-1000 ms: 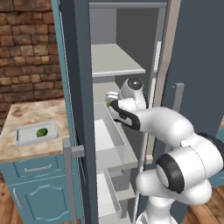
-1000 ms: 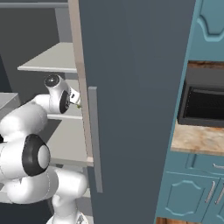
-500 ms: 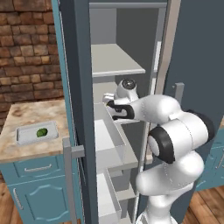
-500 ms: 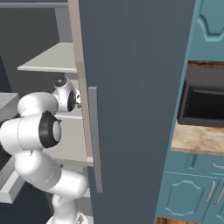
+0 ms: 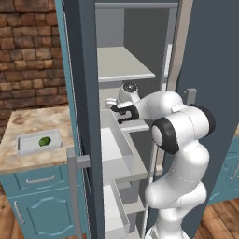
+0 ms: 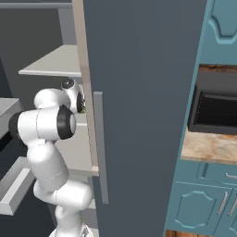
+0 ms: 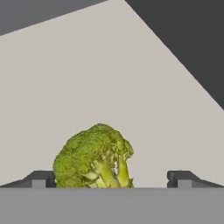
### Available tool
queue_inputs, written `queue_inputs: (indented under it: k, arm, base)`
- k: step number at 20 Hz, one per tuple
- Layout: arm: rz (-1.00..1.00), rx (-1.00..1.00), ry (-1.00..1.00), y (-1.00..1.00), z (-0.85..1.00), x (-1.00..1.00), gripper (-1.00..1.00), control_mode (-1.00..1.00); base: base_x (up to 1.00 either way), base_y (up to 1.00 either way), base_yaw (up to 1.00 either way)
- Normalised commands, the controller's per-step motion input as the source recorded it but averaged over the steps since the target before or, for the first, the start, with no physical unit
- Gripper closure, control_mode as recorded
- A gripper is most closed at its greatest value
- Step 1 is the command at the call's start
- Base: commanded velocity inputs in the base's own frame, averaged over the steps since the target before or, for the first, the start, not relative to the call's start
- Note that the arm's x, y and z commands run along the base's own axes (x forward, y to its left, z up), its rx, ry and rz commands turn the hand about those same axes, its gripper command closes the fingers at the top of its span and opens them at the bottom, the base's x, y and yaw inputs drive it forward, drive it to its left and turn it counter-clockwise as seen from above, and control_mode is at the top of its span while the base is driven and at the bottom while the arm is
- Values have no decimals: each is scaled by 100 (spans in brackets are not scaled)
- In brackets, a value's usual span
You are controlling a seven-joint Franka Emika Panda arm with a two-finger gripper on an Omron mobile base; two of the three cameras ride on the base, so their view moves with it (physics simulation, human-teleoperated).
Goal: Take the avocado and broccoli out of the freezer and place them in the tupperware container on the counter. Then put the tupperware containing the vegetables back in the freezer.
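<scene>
Inside the open freezer [image 5: 83, 70], my gripper [image 5: 112, 104] reaches over a light grey shelf [image 5: 122, 69]. The hand view shows the broccoli [image 7: 94, 157], a lumpy yellow-green floret, lying on the shelf floor between my wide-apart fingertips [image 7: 41, 178]. It sits close to the left tip and clear of the right one. My gripper [image 7: 112, 178] is open. On the counter [image 5: 28, 122] to the left lies the tupperware container [image 5: 23, 140], and the dark green avocado [image 5: 45, 141] rests in it.
A shut door [image 6: 139, 92] with its long bar handle [image 6: 99, 148] stands right of the arm. Pulled-out white bins [image 5: 116, 147] sit below the shelf. A second bar handle [image 5: 74, 186] sticks out at lower left. A dark microwave [image 6: 213, 109] is at the right.
The arm has stretched further in, its elbow drawn up close to the freezer. The hand has shifted slightly left over the shelf.
</scene>
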Motion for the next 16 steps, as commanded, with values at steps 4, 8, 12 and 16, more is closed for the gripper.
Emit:
queue_inputs:
  k: [4,8,12,16]
  arm:
    - [0,0,4,12,-33,26,-100,-100]
    - [0,0,6,17,-40,11,-100,-100]
    - [0,0,6,16,-41,0,100,-100]
    - [0,0,0,-1,-17,-13,100,-100]
  base:
    - [0,0,0]
    - [0,0,0]
    - [0,0,0]
    - [0,0,0]
